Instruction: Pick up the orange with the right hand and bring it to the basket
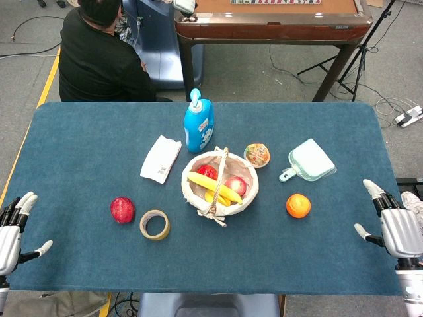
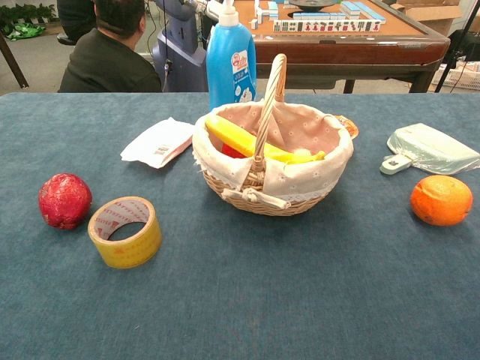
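At the lower left edge of the head view our left hand (image 1: 12,231) rests at the surface's border with fingers apart and nothing in it, far from anything we need. Moving rightward across the blue cloth-covered surface (image 1: 79,145), we pass the dark red round fruit (image 1: 122,210) and the yellow roll of tape (image 1: 154,225), then reach the woven wicker basket with a pale cloth lining (image 1: 253,196) at centre frame, already carrying a banana and red fruit under its upright handle. To the right of the basket, apart from it, sits the round orange (image 1: 298,205), just below the pale green dustpan (image 1: 312,160). Further right, at the lower right edge, our right hand (image 1: 396,224) waits with fingers spread and holding nothing. The orange lies to the left of this hand, between it and the basket, so we judge the right hand far nearer, and the coming reach runs leftward along one line.
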### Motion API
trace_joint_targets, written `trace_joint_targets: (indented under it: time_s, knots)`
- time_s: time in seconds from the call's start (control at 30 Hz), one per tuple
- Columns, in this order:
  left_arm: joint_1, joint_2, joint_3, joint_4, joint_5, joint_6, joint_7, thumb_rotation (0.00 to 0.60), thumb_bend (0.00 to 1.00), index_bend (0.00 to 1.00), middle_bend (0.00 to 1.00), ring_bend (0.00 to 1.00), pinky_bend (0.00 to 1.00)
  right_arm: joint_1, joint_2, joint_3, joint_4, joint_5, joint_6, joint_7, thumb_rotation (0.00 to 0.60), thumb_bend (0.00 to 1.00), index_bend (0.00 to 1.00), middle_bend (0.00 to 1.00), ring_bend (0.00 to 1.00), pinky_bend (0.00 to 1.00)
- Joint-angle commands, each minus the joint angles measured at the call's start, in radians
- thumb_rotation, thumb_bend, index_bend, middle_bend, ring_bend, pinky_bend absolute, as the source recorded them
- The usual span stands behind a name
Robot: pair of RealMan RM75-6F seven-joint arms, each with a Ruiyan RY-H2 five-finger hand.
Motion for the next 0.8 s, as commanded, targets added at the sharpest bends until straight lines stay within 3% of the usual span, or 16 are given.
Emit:
trace_joint_targets:
  time_s: [0.03, 0.43, 0.8]
  knots:
    - [-0.002, 0.000, 0.000, -0.001, 0.001, -0.002, 0.002, 0.600, 0.17, 0.04, 0.00, 0.00, 0.08, -0.002, -0.001, 0.000, 0.002, -0.002, 0.003, 0.003, 0.600, 0.16, 0.02, 0.15, 0.18, 0.44]
    - [-0.004, -0.004, 0.002, -0.003, 0.002, -0.004, 0.011, 0.600, 0.17, 0.04, 0.00, 0.00, 0.08, 0.026, -0.009, 0.014, -0.011, -0.008, -0.016, -0.047, 0.600, 0.16, 0.02, 0.16, 0.18, 0.44]
    - [0.005, -0.004, 0.006, 0.006, -0.007, 0.000, 0.004, 0.600, 0.17, 0.04, 0.00, 0.00, 0.08, 0.160, -0.043, 0.028, -0.027, 0.049, -0.238, -0.163, 0.600, 0.16, 0.02, 0.16, 0.18, 0.44]
